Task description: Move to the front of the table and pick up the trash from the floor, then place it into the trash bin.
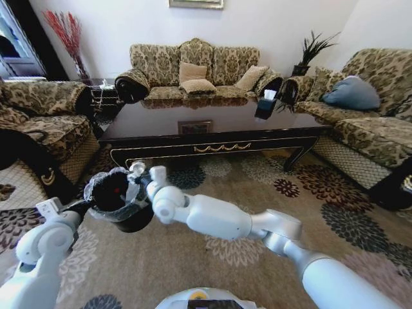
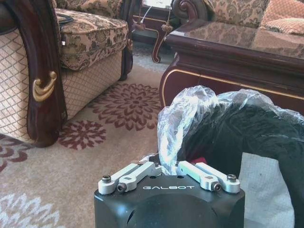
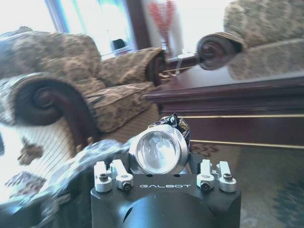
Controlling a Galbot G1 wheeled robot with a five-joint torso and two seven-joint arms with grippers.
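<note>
The bottle (image 3: 157, 151), clear plastic and seen end-on in the right wrist view, sits between the fingers of the right gripper (image 3: 164, 176), which are closed around it. In the head view that gripper (image 1: 147, 175) hangs at the right-hand rim of the trash bin (image 1: 119, 219), which is held up off the patterned carpet (image 1: 257, 187) in front of the table (image 1: 212, 125). A red spot shows inside the bin; what it belongs to I cannot tell.

The left gripper (image 2: 169, 175) is at the left-hand rim of the bin (image 2: 266, 137), its fingers pinched together on the fold of the thin plastic bag (image 2: 190, 111) that lines it, and it holds the bin up by its rim.

The step in hand looks like the drop. To do it well, the bottle should be fully over the open mouth, clear of the bag's bunched edge, before the fingers part. The liner is loose and puffed up on one side, so a bottle let go at the rim could catch on it and roll out onto the carpet. The left gripper's hold should stay firm so the bin does not tip.
</note>
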